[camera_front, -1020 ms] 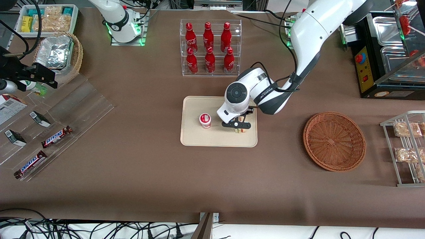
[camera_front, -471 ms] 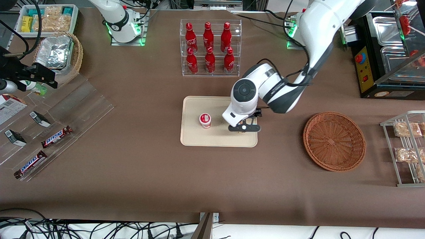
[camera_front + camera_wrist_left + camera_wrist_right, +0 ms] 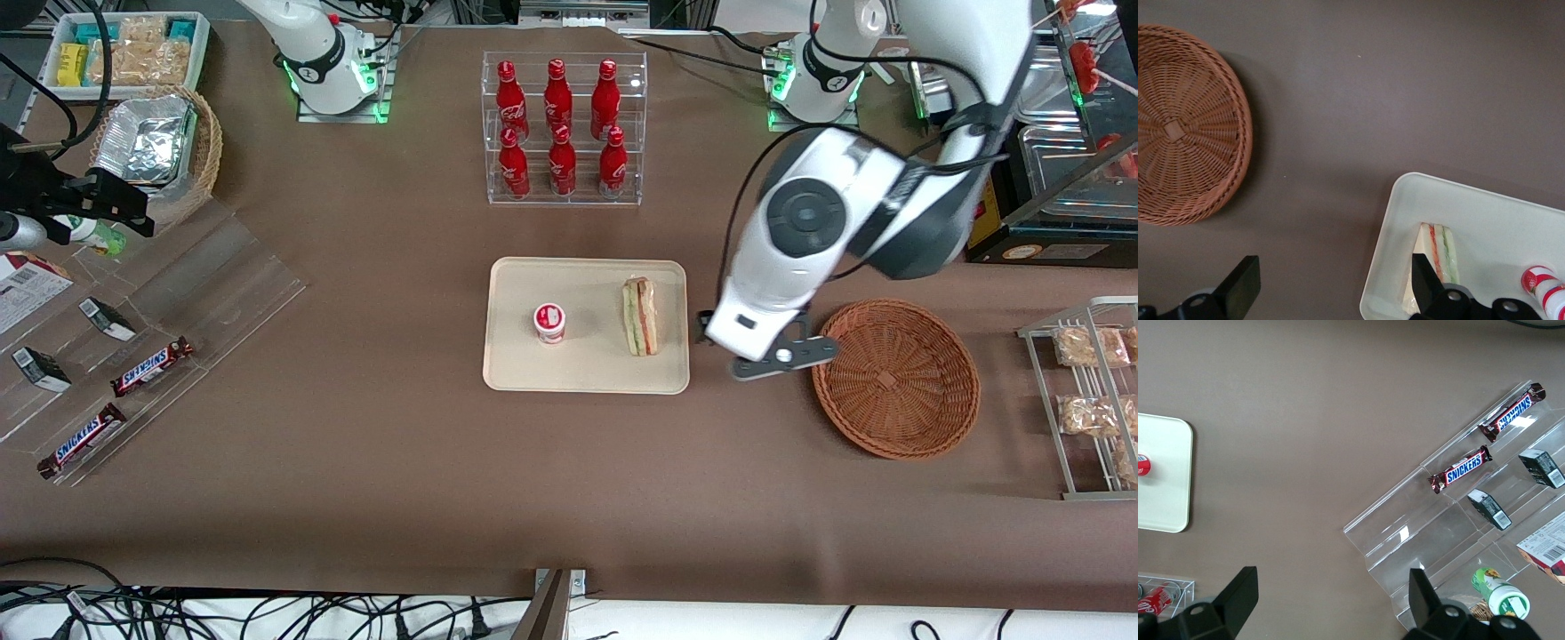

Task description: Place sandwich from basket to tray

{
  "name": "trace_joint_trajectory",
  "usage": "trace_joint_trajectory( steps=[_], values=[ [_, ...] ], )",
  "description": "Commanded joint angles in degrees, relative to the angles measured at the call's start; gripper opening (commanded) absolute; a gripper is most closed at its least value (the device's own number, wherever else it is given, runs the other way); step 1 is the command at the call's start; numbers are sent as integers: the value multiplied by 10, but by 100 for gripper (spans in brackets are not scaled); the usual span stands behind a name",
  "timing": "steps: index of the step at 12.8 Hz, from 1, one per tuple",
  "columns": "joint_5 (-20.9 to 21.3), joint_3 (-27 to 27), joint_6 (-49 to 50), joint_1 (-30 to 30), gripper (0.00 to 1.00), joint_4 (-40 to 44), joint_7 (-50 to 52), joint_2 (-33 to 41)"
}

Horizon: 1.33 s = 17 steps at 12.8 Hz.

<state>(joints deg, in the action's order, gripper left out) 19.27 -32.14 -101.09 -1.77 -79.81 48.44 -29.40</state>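
Now sandwich [image 3: 641, 316] on tray [image 3: 516, 364], jaws apart.

Your table [image 3: 400, 462] wore a brown cover. Directly on it sat the tray [image 3: 587, 378], the empty basket [image 3: 895, 378] toward the working arm's end, a bottle rack [image 3: 564, 129], clear shelves [image 3: 213, 276] and a foil basket [image 3: 206, 151] toward the parked arm's end. The gripper [image 3: 782, 357] hung above bare cover between tray and basket, fingers spread.

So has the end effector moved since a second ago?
Yes. The end effector, open, has left the tray, where the sandwich now lies, and hangs between tray and basket.
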Motion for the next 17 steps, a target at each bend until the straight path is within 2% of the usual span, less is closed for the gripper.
trace_joint_trajectory(
  steps=[1,4,7,9,10,12,17],
  values=[
    [-35,-4,40,-24,100,24,-28,21],
    [-55,-5,84,-63,100,49,-82,22],
    [-100,8,93,-97,100,44,-170,57],
    [-141,60,105,-93,100,30,-234,97],
    [-167,96,111,-80,100,13,-270,122],
    [-190,172,135,-40,100,-3,-333,159],
    [-208,235,164,-32,100,-57,-453,230]
  ],
)
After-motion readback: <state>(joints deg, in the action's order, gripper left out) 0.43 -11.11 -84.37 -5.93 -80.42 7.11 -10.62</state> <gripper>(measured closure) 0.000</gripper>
